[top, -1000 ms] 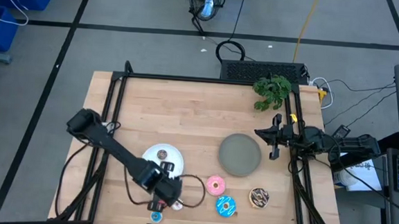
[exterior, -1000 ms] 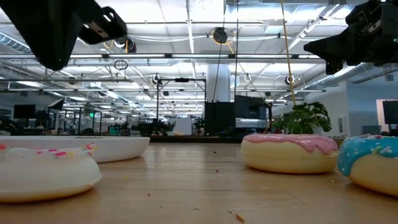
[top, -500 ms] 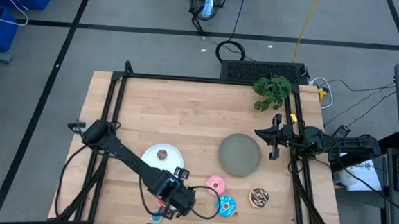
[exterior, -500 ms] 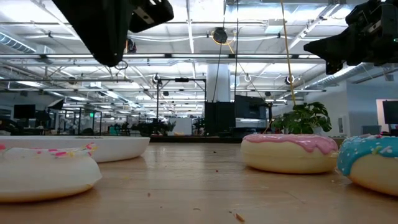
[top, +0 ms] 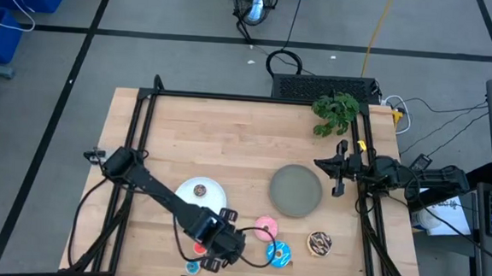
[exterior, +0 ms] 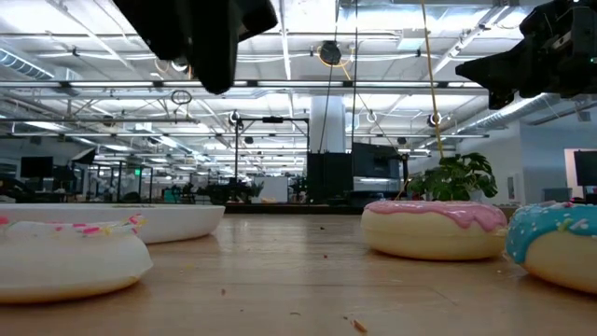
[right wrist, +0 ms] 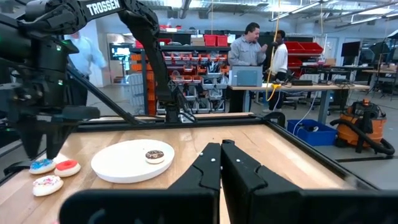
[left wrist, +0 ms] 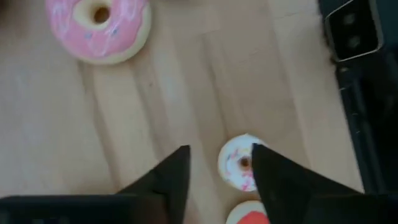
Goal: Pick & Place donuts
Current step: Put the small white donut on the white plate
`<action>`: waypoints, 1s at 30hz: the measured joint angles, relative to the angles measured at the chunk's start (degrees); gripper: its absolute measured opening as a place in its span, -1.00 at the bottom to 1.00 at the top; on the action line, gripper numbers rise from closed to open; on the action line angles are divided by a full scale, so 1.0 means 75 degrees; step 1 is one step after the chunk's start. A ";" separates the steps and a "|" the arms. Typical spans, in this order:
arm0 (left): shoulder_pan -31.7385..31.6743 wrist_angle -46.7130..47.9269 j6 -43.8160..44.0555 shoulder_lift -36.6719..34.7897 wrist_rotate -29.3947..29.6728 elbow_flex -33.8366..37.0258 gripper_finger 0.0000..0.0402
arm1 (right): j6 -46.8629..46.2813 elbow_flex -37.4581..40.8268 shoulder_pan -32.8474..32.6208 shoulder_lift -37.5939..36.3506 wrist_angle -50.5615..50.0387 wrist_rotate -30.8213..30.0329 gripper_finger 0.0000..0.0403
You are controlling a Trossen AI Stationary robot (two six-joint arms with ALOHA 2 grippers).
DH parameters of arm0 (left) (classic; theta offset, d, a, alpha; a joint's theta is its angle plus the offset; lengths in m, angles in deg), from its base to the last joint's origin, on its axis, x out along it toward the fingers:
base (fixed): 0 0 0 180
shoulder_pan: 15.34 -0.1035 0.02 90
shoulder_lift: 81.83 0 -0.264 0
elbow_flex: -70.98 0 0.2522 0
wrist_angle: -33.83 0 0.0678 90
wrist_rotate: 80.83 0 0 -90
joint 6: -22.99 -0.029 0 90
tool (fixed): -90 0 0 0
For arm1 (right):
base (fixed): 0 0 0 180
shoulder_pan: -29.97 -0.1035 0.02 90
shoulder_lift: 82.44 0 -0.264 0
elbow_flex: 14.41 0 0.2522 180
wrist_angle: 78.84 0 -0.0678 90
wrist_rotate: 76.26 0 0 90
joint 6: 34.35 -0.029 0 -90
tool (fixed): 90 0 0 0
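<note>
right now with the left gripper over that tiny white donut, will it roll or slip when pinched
The tiny white donut lies flat on the wooden table, so it probably won't roll. It looks small and smooth, so the open left gripper could squirt it sideways if the fingers close off-centre. The tiny red donut sits close beside it and may get nudged.

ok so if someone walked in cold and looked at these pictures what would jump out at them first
Probably the left gripper, open and hovering low over the table's near edge, above a tiny white donut with a tiny red donut beside it. Next, the pink donut, blue sprinkled donut and brown drizzled donut clustered in front of the empty grey plate. The right gripper waits shut at the table's right edge.
</note>
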 joint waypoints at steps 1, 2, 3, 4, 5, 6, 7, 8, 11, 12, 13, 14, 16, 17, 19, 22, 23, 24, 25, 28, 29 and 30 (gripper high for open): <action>0.0018 -0.0072 -0.0040 -0.0001 -0.0056 0.0000 -0.01 | 0.0003 0.0000 0.0000 0.0000 0.0000 -0.0003 -1.00; 0.0039 -0.0146 -0.0055 -0.0003 -0.0082 0.0000 0.07 | 0.0003 0.0000 0.0000 0.0000 0.0000 -0.0003 -1.00; 0.0044 -0.0191 -0.0046 0.0000 -0.0104 0.0000 0.15 | 0.0003 0.0001 0.0000 0.0000 0.0000 -0.0003 -1.00; 0.0049 -0.0189 -0.0024 -0.0003 -0.0116 0.0000 0.22 | 0.0003 0.0000 0.0000 0.0000 0.0000 -0.0003 -1.00; 0.0052 -0.0163 0.0039 0.0000 -0.0142 0.0003 0.30 | 0.0003 0.0000 0.0000 0.0000 0.0000 -0.0003 -1.00; 0.0052 -0.0163 0.0047 0.0010 -0.0186 0.0026 0.36 | 0.0003 0.0000 0.0000 0.0000 0.0000 -0.0003 -1.00; 0.0049 -0.0170 0.0031 0.0017 -0.0238 0.0057 0.42 | 0.0003 0.0002 0.0000 0.0000 0.0000 -0.0003 -1.00; 0.0065 -0.0181 -0.0036 0.0027 -0.0323 0.0114 0.47 | 0.0003 0.0001 0.0000 0.0000 0.0000 -0.0003 -1.00; 0.0124 -0.0273 -0.0267 0.0044 -0.0376 0.0383 0.58 | 0.0002 0.0000 0.0000 0.0000 -0.0003 -0.0006 -1.00; 0.0138 -0.0338 -0.0327 0.0044 -0.0380 0.0487 0.61 | 0.0003 0.0002 0.0000 0.0000 -0.0003 -0.0006 -1.00; 0.0148 -0.0433 -0.0358 0.0044 -0.0404 0.0604 0.62 | 0.0000 0.0000 0.0000 0.0000 -0.0003 -0.0006 -1.00; 0.0150 -0.0560 -0.0360 0.0044 -0.0464 0.0721 0.64 | 0.0000 0.0002 0.0000 0.0000 -0.0003 -0.0006 -1.00; 0.0139 -0.0841 -0.0367 0.0050 -0.0573 0.0928 0.64 | 0.0001 0.0000 0.0000 0.0000 -0.0003 -0.0006 -1.00; 0.0145 -0.1008 -0.0374 0.0052 -0.0586 0.1019 0.64 | 0.0002 0.0000 0.0000 0.0000 -0.0003 -0.0006 -1.00; 0.0160 -0.1430 -0.0426 0.0052 -0.0584 0.1246 0.62 | 0.0000 0.0001 0.0000 0.0000 -0.0003 -0.0006 -1.00; 0.0183 -0.1737 -0.0407 0.0054 -0.0525 0.1583 0.61 | 0.0000 0.0000 0.0000 0.0000 -0.0003 -0.0006 -1.00; 0.0191 -0.1731 -0.0354 0.0055 -0.0533 0.1657 0.61 | -0.0002 0.0002 0.0000 0.0000 -0.0003 -0.0006 -1.00; 0.0196 -0.1741 -0.0342 0.0055 -0.0538 0.1697 0.61 | -0.0014 0.0000 0.0000 0.0000 -0.0003 -0.0006 -1.00; 0.0207 -0.1775 -0.0338 0.0055 -0.0543 0.1721 0.62 | -0.0020 0.0001 0.0000 0.0000 -0.0004 -0.0006 -1.00; 0.0267 -0.1911 -0.0346 0.0055 -0.0525 0.1728 0.66 | -0.0023 0.0003 0.0000 0.0000 -0.0006 -0.0006 -1.00; 0.0297 -0.1957 -0.0362 0.0055 -0.0526 0.1728 0.67 | -0.0023 0.0003 0.0000 0.0000 -0.0006 -0.0006 -1.00; 0.0317 -0.1967 -0.0386 0.0070 -0.0528 0.1728 0.67 | -0.0023 0.0001 0.0000 0.0000 -0.0006 -0.0006 -1.00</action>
